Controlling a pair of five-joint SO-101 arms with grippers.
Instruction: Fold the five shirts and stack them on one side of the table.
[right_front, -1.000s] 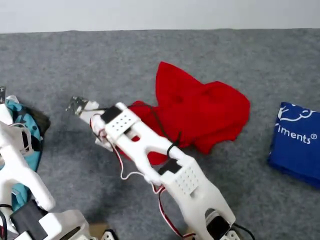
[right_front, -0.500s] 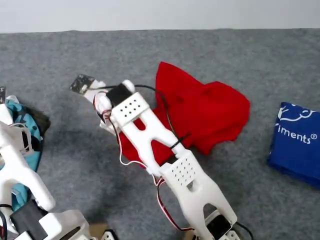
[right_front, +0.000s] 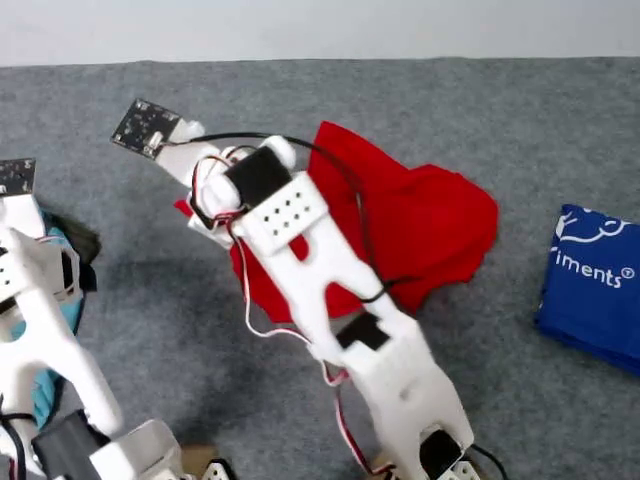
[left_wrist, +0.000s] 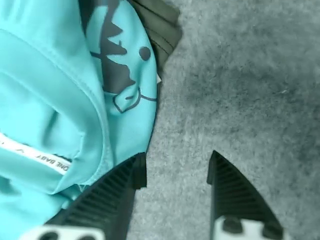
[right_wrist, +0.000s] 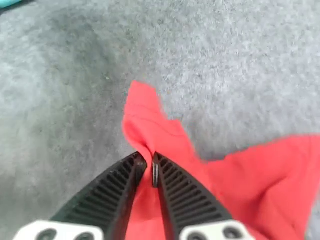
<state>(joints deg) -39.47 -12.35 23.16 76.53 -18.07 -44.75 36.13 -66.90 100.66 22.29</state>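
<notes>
Folding seems to start with the red shirt (right_front: 420, 230) in the middle of the table (right_front: 500, 120): right gripper (right_wrist: 149, 167) pinches its corner, left gripper (left_wrist: 175, 167) hangs open by the teal shirt (left_wrist: 60, 100); next, pull it flat.

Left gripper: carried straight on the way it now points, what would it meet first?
Most likely the grey table cover: the open left gripper frames bare cover between its fingertips, with the teal shirt just beside one finger. Depth is unclear.
</notes>
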